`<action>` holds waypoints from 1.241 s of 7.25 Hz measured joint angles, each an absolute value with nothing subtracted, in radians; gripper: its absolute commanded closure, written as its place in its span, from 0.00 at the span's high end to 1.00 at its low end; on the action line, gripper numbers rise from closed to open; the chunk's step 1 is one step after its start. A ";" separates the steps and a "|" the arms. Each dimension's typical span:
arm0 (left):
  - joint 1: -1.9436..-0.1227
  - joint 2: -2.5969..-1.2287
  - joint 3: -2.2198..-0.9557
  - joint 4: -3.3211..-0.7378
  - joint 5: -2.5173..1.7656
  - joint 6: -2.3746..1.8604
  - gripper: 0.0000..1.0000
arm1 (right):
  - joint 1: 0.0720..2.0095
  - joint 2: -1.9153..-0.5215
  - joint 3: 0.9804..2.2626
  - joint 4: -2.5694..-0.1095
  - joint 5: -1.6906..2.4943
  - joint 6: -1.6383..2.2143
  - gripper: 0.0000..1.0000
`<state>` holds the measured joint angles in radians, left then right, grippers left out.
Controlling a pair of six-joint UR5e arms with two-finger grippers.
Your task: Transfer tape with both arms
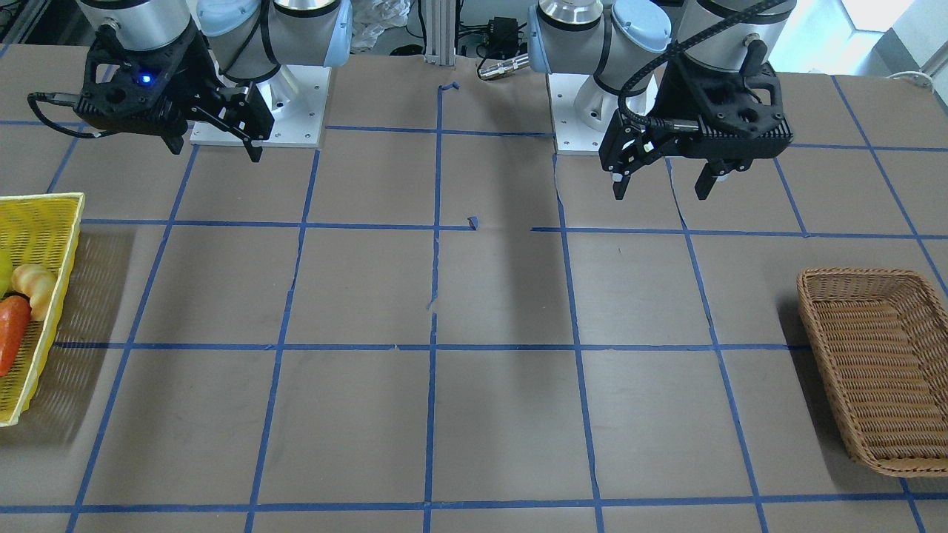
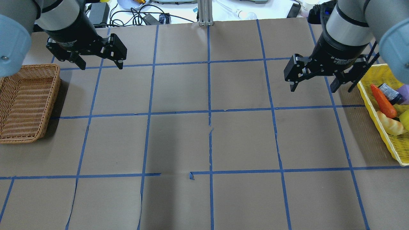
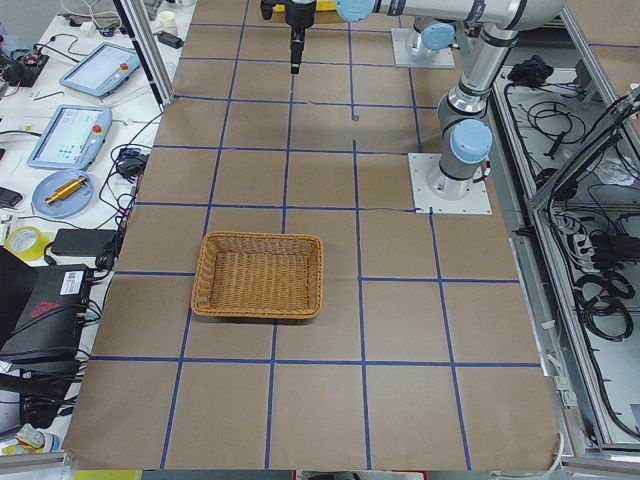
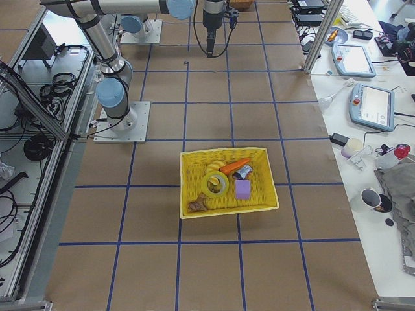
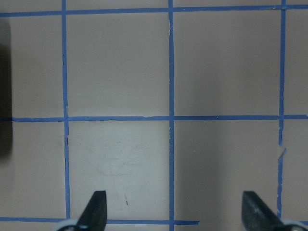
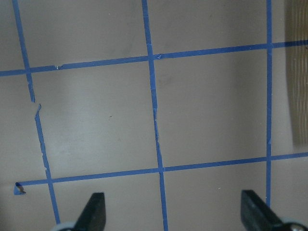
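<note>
The yellow roll of tape (image 4: 214,183) lies flat in the yellow basket (image 4: 224,153), among a carrot, a bread piece and a purple block. My right gripper (image 2: 313,89) hangs open and empty above the table, just beside that basket's inner side; it also shows in the front view (image 1: 216,152) and its wrist view (image 6: 174,211). My left gripper (image 2: 102,66) hangs open and empty near the far corner of the wicker basket (image 2: 30,66); it shows too in the front view (image 1: 659,194) and its wrist view (image 5: 174,211). Both wrist views show only bare paper and blue grid lines.
The empty wicker basket (image 1: 859,274) sits at the table's end on my left, the yellow basket (image 2: 377,105) at the end on my right. Brown paper with blue tape lines covers the table. The arm bases (image 1: 259,111) stand at the near edge.
</note>
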<state>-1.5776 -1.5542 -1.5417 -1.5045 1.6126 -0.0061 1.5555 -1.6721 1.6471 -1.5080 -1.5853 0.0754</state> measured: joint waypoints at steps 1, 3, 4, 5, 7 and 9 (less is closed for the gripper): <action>-1.576 -1.554 -1.542 -1.504 1.612 -0.006 1.00 | 1.555 -1.672 1.649 -1.509 -1.586 0.076 1.00; -1.577 -1.554 -1.542 -1.505 1.612 -0.005 1.00 | 1.555 -1.672 1.652 -1.508 -1.584 0.078 1.00; -1.580 -1.554 -1.542 -1.505 1.613 -0.006 1.00 | 1.555 -1.672 1.653 -1.507 -1.583 0.079 1.00; -1.582 -1.555 -1.542 -1.505 1.613 -0.006 1.00 | 1.555 -1.671 1.653 -1.506 -1.585 0.079 1.00; -1.583 -1.556 -1.542 -1.505 1.612 -0.005 1.00 | 1.555 -1.671 1.654 -1.505 -1.586 0.080 1.00; -1.579 -1.554 -1.542 -1.505 1.611 -0.006 1.00 | 1.548 -1.667 1.651 -1.513 -1.589 0.059 1.00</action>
